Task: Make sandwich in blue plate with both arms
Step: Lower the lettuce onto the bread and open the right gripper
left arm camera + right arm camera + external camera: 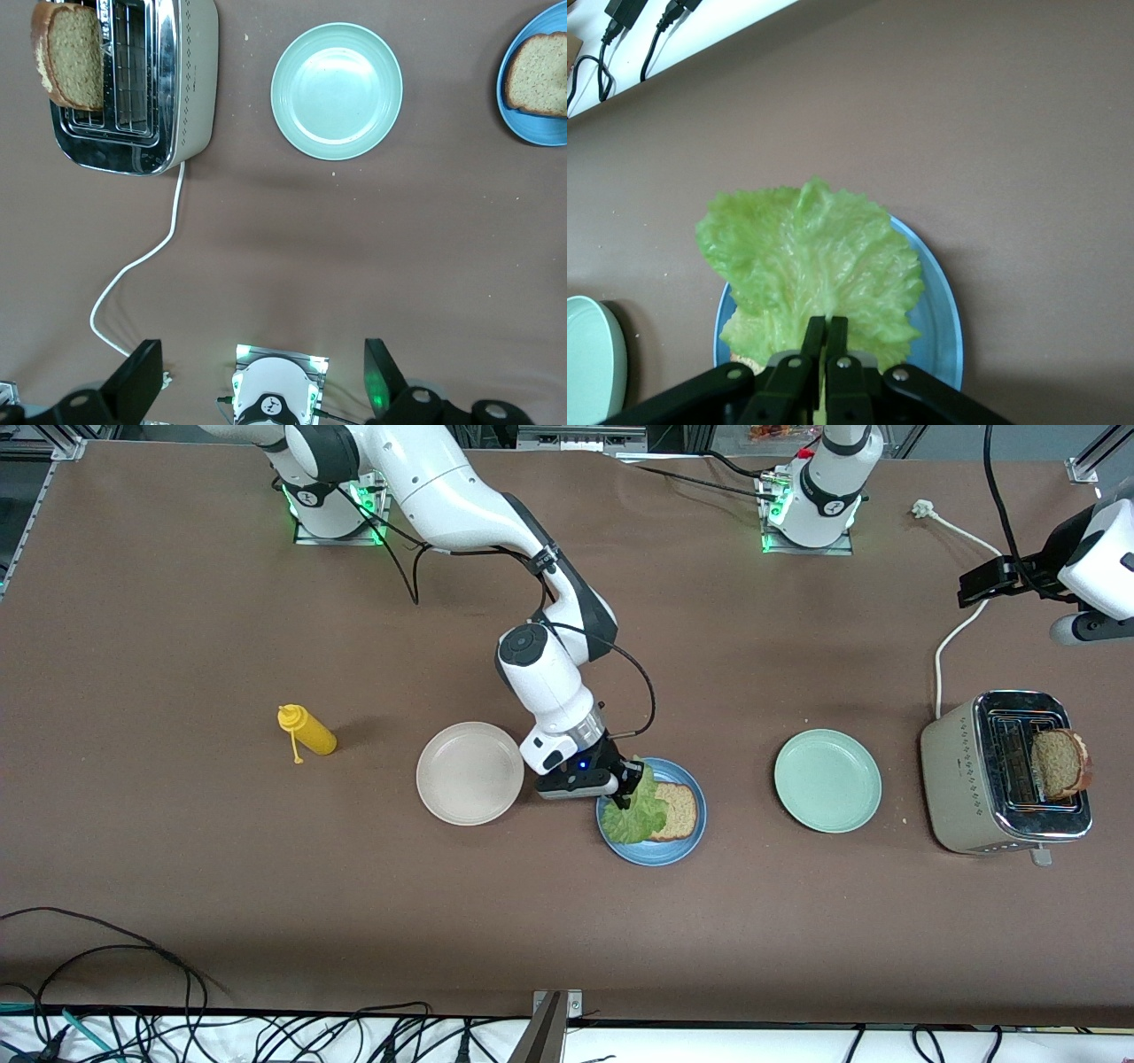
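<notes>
The blue plate (657, 852) (939, 310) lies mid-table with one bread slice (680, 810) (740, 360) on it. A ruffled green lettuce leaf (634, 817) (811, 261) is spread over the half of that slice toward the right arm's end. My right gripper (627, 790) (827, 320) is shut on the leaf's stem edge, low over the plate. A second bread slice (1059, 763) (69, 55) stands in the toaster (970, 779) (190, 80). My left gripper (982, 584) (263, 390) waits open and empty, high above the table toward its own end.
A mint-green plate (827, 779) (337, 88) lies between the blue plate and the toaster. On the blue plate's right-arm side sit a beige plate (469, 772) and a yellow squeeze bottle (307, 731). The toaster's white cord (952, 638) runs toward the left arm's base.
</notes>
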Motion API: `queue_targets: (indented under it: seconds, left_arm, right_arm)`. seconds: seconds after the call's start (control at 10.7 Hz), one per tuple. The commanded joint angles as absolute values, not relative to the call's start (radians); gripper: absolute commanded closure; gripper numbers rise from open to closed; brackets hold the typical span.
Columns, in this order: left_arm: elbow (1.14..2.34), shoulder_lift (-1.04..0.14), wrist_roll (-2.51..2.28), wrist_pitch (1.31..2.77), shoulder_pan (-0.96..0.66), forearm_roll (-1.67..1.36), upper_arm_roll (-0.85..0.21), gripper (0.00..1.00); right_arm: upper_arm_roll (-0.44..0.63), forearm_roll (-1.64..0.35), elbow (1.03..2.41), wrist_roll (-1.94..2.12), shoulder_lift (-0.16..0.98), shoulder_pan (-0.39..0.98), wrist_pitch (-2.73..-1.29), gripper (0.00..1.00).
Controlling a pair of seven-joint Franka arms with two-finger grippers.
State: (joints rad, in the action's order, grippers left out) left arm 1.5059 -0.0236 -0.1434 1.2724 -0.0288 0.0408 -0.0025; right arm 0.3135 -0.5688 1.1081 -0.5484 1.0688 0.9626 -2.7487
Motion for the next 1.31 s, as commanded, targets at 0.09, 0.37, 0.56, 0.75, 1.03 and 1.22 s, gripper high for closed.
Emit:
queue_targets:
  seconds: [0.09,0.37,0.56,0.75,1.03,1.22]
  left_arm:
    - [1.471,-0.040,-0.146,1.249,-0.029,0.071,-0.006,0.00]
    - [1.470,-0.040,-0.146,1.249,-0.028,0.069,-0.006,0.00]
    - [1.470,-0.040,-0.147,1.249,-0.026,0.069,-0.006,0.00]
    - [1.470,-0.040,-0.146,1.249,-0.026,0.068,-0.006,0.00]
    - [1.470,-0.040,-0.146,1.249,-0.026,0.069,-0.006,0.00]
    - [1.471,-0.040,-0.146,1.249,-0.025,0.069,-0.006,0.00]
  right_arm:
    - [0.273,-0.586,1.057,-0.560,1.104,0.945,-2.808,1.00]
    - [0.210,-0.584,1.055,-0.561,1.111,0.914,-2.861,1.00]
    - [0.209,-0.584,1.055,-0.560,1.133,0.914,-2.879,1.00]
    - [0.207,-0.584,1.055,-0.560,1.137,0.914,-2.890,1.00]
    - [0.207,-0.584,1.055,-0.551,1.137,0.914,-2.890,0.87]
    - [0.206,-0.584,1.055,-0.555,1.135,0.914,-2.889,0.56]
